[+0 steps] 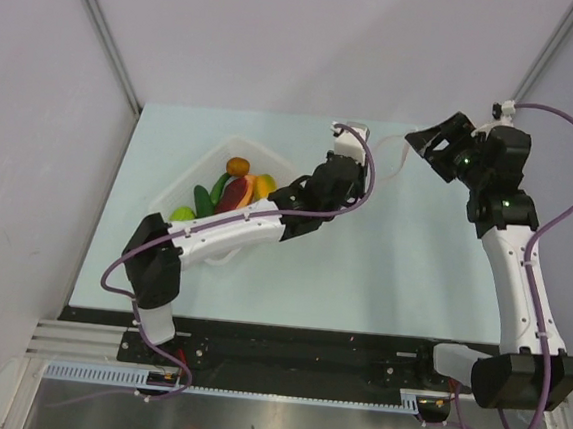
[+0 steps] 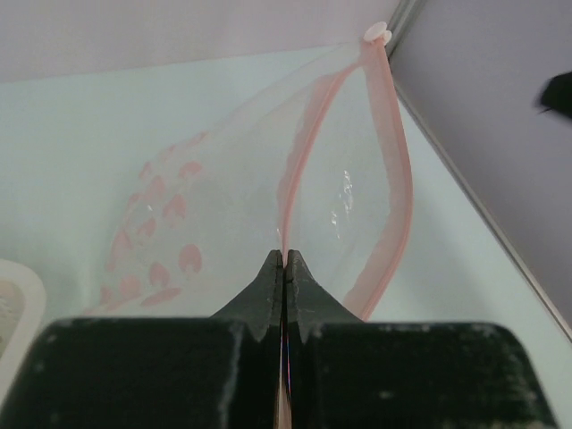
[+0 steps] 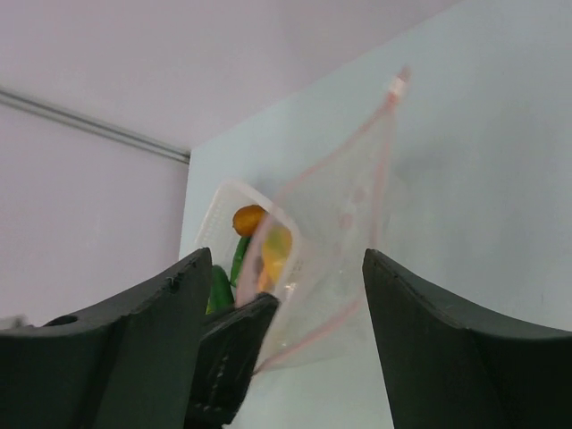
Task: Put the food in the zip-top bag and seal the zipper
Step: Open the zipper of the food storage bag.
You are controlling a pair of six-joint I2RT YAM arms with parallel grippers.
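Sensibly, your left gripper [image 2: 284, 259] pinched the zipper [image 2: 398, 179] — your right gripper [image 1: 435, 142], spread empty far right, needed the other lip.

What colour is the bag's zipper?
Pink-red zipper, clearest in the left wrist view.

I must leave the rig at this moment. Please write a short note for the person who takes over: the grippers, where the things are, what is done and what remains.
Left gripper: shut on one side of the pink zipper strip at the mouth of the clear bag.
Right gripper: open, empty, apart from the bag and pointed toward it.
Food: every piece I can see lies in the white tray, next to the bag.
Done: the bag's mouth is open; no food is visible inside.
Left: put the food into the bag, then close the zipper strip.
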